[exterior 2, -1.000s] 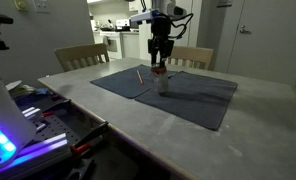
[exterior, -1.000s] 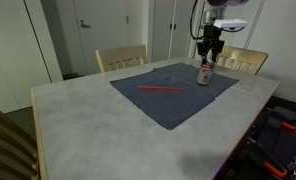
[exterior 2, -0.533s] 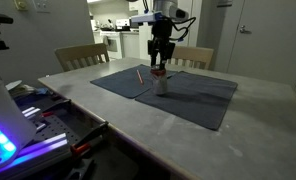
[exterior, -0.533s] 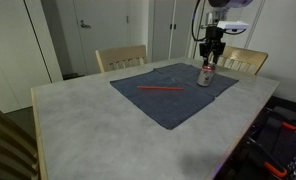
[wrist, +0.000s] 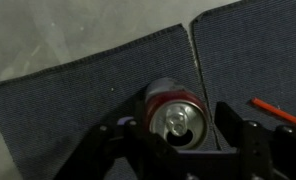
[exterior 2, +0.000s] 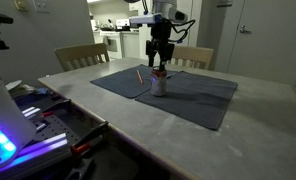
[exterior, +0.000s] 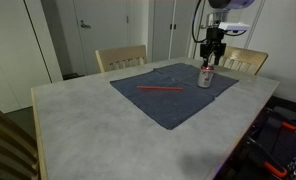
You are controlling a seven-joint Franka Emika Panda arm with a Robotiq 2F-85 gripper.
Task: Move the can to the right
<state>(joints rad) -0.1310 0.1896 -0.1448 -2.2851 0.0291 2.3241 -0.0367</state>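
Note:
The can (exterior: 205, 75) stands upright on a dark blue-grey cloth (exterior: 178, 105). It is silver-white with red markings and a metallic top. It also shows in an exterior view (exterior 2: 158, 85) and from above in the wrist view (wrist: 176, 120). My gripper (exterior: 210, 60) hangs straight above the can, also seen in an exterior view (exterior 2: 158, 64). In the wrist view the gripper (wrist: 178, 130) is open, with its fingers on either side of the can top and a gap only on the right side.
A thin red stick (exterior: 160, 88) lies on the cloth away from the can, and shows in the wrist view (wrist: 278, 112). The cloth (exterior 2: 203, 100) covers part of a pale stone-look table (exterior: 98, 130). Wooden chairs (exterior: 121, 58) stand at the far edge.
My gripper has moved down a little toward the can. The can stays standing on the cloth.

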